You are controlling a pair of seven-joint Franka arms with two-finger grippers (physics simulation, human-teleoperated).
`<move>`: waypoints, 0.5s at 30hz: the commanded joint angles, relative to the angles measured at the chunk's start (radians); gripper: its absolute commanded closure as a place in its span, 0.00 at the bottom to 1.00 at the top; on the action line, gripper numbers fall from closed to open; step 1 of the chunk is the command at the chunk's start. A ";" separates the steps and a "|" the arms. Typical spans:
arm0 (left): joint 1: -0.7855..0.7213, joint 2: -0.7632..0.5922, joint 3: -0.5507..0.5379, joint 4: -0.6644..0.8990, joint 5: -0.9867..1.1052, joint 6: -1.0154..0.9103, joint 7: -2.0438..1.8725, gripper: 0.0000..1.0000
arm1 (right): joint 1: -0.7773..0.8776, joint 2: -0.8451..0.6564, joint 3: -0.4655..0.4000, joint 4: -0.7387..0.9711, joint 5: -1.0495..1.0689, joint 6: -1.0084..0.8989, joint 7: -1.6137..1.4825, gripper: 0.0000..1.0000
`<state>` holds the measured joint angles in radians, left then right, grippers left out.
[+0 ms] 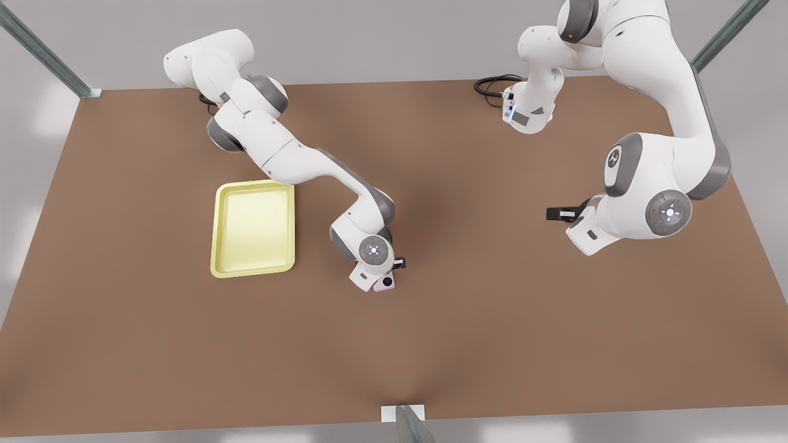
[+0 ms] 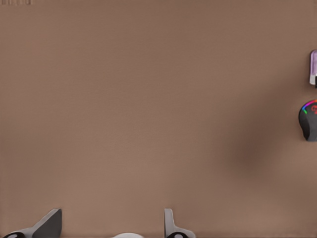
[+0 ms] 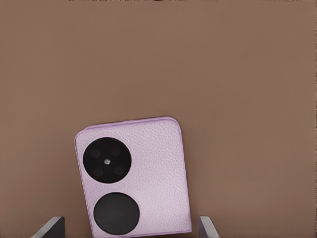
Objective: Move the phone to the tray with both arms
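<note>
- Hovering low over the phone (image 3: pixel 132 181), the right gripper (image 3: pixel 131 229) has its two dark fingertips (image 3: pixel 49 227) spread wide, one on each side of the pale lilac case and apart from it, with nothing clamped between them.
- From that gripper, the phone lies flat on the brown surface (image 1: pixel 492 320) directly beneath, its two black camera circles facing up and its body slightly skewed between the fingers.
- On the front view, the same phone (image 1: pixel 385 283) peeks out from under the wrist of the arm on the front view's left, so that arm carries the right gripper (image 1: pixel 383 278).
- Off to the side of this gripper, toward the front view's left, sits the pale yellow tray (image 1: pixel 253 229), near but not touching the phone, with bare surface between them.
- Over on the front view's right, the left gripper (image 1: pixel 557 213) hangs above bare brown surface, well apart from the phone and the tray; this arm waits.
- In its own wrist view, the left gripper (image 2: pixel 111 225) shows two dark fingers (image 2: pixel 48 224) held apart with only surface between them, gripping nothing.
- Far from the left gripper, at the edge of its wrist view, a sliver of the phone (image 2: pixel 313 67) appears, and just beside it a black mouse (image 2: pixel 309 120) with a rainbow-lit rim.
</note>
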<state>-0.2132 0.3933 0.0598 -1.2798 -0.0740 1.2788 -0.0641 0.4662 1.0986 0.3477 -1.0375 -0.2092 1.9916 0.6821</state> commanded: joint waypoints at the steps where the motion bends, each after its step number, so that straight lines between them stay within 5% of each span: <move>1: 0.000 -0.001 0.000 0.000 0.000 -0.001 0.092 0.00 | 0.000 -0.002 0.002 0.001 0.001 0.003 -0.042 0.00; 15: 0.000 0.002 0.006 0.003 0.005 0.030 0.093 0.00 | 0.006 0.026 0.011 0.036 -0.090 0.012 -0.378 0.00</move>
<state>-0.2132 0.3968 0.0651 -1.2777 -0.0704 1.2946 -0.0122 0.4718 1.1258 0.3588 -1.0008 -0.2753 1.9960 0.5257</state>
